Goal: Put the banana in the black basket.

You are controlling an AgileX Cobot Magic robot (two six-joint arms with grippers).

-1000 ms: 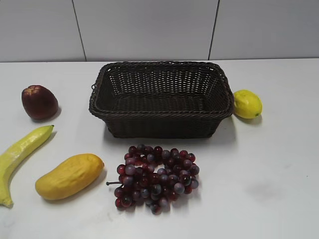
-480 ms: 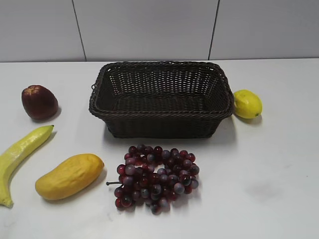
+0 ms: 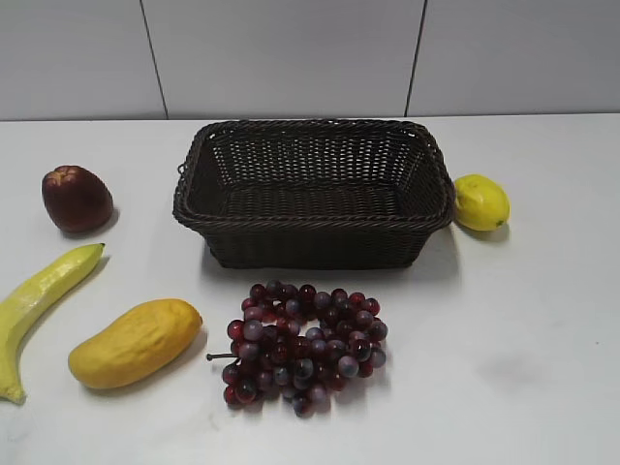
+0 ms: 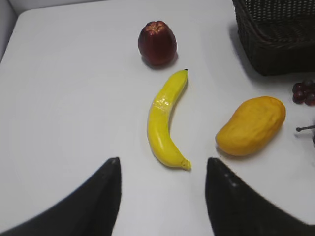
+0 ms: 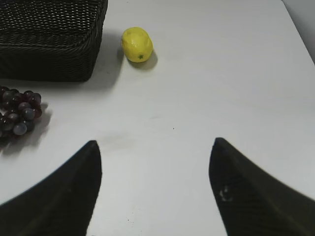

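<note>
The banana [image 3: 34,305] lies on the white table at the far left, long and curved with a greenish tip; it also shows in the left wrist view [image 4: 165,120]. The black basket [image 3: 315,225] stands empty at the middle back; a corner of it shows in the left wrist view [image 4: 275,44] and in the right wrist view [image 5: 49,44]. My left gripper [image 4: 162,162] is open and empty, above the table just short of the banana's stem end. My right gripper [image 5: 155,145] is open and empty over bare table. Neither gripper shows in the exterior view.
A yellow-orange mango [image 3: 136,342] lies right of the banana. A dark red apple [image 3: 76,198] sits at the back left. A bunch of purple grapes [image 3: 303,344] lies in front of the basket. A lemon [image 3: 480,201] sits right of the basket.
</note>
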